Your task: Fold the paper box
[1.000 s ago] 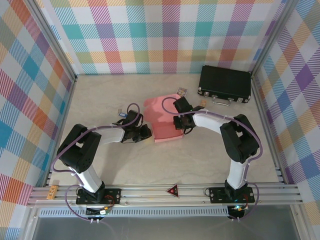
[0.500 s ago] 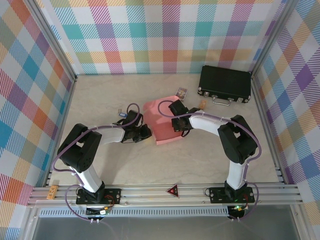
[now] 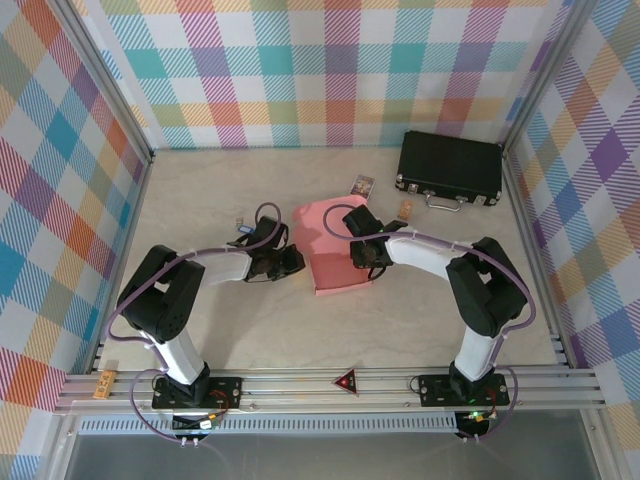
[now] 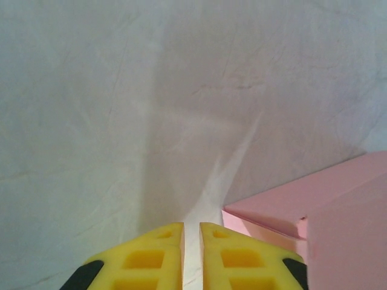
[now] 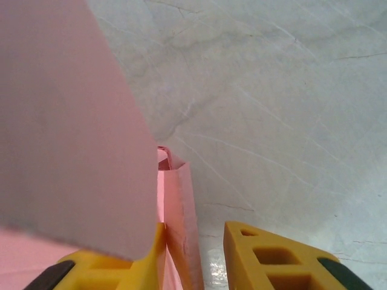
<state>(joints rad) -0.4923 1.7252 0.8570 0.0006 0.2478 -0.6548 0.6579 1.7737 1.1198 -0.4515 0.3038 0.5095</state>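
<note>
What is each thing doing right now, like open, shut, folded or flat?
Salmon-pink paper box: partly folded, sides raised.
Black hard case with a handle: shut, lying flat.
Left jaws: slightly open, holding nothing.
Right jaws: open, a pink box flap between them.

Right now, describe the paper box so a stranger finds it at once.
Look at the middle of the pale table. The paper box lies there, nearer than the black case at the back right. It is plain pink cardboard; the case is dark with a handle.
</note>
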